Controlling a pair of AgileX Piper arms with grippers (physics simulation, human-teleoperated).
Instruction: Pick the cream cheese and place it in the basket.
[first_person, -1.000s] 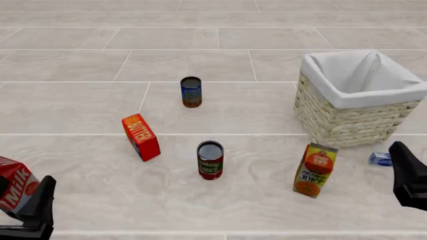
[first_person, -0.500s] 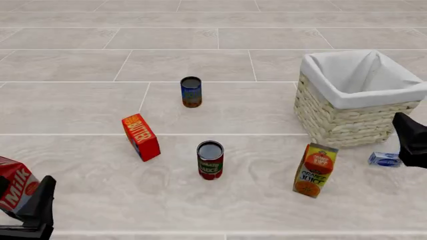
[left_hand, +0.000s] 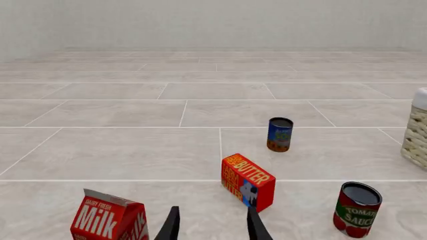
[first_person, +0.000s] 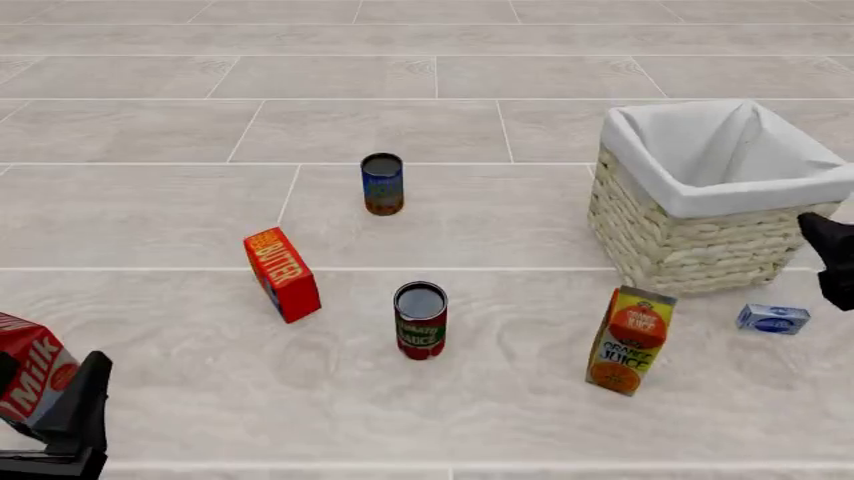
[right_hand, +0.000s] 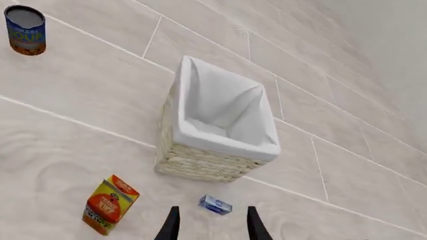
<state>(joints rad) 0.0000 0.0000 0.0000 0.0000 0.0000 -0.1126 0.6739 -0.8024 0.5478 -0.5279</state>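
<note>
The cream cheese (first_person: 773, 319) lay flat on the tabletop (first_person: 507, 400), near the right edge of the front view, just in front of the basket (first_person: 714, 190) and to the right of the orange juice carton (first_person: 630, 340). Nothing touched it. In the right wrist view the small blue and white box (right_hand: 215, 205) sat on the pale boards close to the wicker wall of the basket (right_hand: 217, 125), with the juice carton (right_hand: 108, 204) standing a little apart from it.

The right claw (right_hand: 211, 222) hung above the cream cheese with its two dark fingers spread apart and nothing between them; the box showed in the gap beyond the fingertips. In the front view only a dark part of that arm (first_person: 834, 255) appeared at the right edge, beside the basket and above the box.

The left claw (left_hand: 211, 225) was also spread open and empty, low at the near left corner of the tabletop. The milk carton (first_person: 30, 370) stood right beside it. Ahead of it the red butter box (left_hand: 247, 181) stood tilted, with the tomato sauce can (left_hand: 356, 208) upright to its right and the soup can (left_hand: 279, 134) farther off.

The basket stood upright, its white cloth lining (first_person: 721, 150) folded over the rim and its inside holding no item that could be seen.
</note>
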